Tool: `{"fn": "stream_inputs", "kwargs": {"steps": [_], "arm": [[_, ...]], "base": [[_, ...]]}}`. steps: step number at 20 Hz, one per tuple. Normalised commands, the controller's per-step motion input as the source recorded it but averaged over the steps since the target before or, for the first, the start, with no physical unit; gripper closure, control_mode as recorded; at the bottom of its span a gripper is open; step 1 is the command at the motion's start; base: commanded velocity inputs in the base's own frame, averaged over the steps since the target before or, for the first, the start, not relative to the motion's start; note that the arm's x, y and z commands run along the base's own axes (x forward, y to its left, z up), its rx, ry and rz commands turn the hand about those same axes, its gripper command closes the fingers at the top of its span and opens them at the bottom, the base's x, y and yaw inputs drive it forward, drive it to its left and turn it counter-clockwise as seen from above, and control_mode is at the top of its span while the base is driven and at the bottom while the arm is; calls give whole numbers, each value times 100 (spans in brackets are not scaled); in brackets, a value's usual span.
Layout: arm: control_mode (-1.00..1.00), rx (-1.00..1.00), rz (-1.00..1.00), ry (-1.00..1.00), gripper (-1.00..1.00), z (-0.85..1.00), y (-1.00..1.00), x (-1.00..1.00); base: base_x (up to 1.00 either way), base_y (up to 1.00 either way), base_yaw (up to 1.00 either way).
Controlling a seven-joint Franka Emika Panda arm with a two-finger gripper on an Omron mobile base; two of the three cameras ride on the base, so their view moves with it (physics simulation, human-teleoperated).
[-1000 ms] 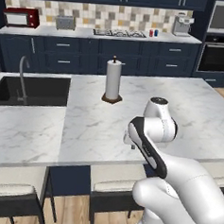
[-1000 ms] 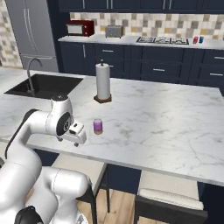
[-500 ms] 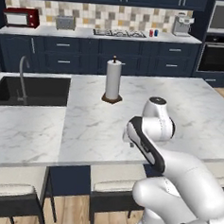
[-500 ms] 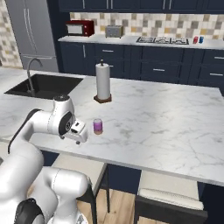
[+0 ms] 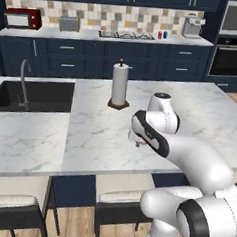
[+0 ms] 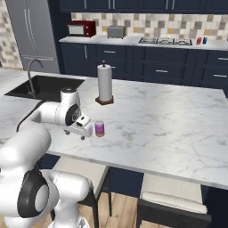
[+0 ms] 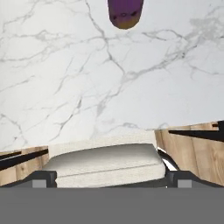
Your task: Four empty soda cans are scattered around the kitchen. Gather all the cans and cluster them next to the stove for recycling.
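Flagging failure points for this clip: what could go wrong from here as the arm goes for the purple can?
The purple can stands upright near the island counter's front edge; a sideways nudge from the open claw could tip it or roll it off. In the hand view the can sits off-centre at the frame's edge, so closing now would likely miss.

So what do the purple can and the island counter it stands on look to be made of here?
The purple can looks like thin painted metal: a glossy purple wall under a paler, silvery top, though the render leaves that open. The island counter looks like polished white marble, or a marble-look slab: grey veins run across a smooth, lightly shiny surface, seen close in the hand view.
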Motion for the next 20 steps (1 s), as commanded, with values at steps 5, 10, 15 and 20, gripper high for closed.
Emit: {"fn": "stream_inputs", "kwargs": {"steps": [5,10,15,20], "arm": [[-100,0,-9,13,-100,31,-12,34],[-100,-2,-1,3,-100,19,-20,29],[-100,-1,0,3,-100,3,-17,31],[-100,0,0,0,-100,-11,-8,31]], "base": [[0,0,0],[0,0,0],[0,0,0],[0,0,0]]}}
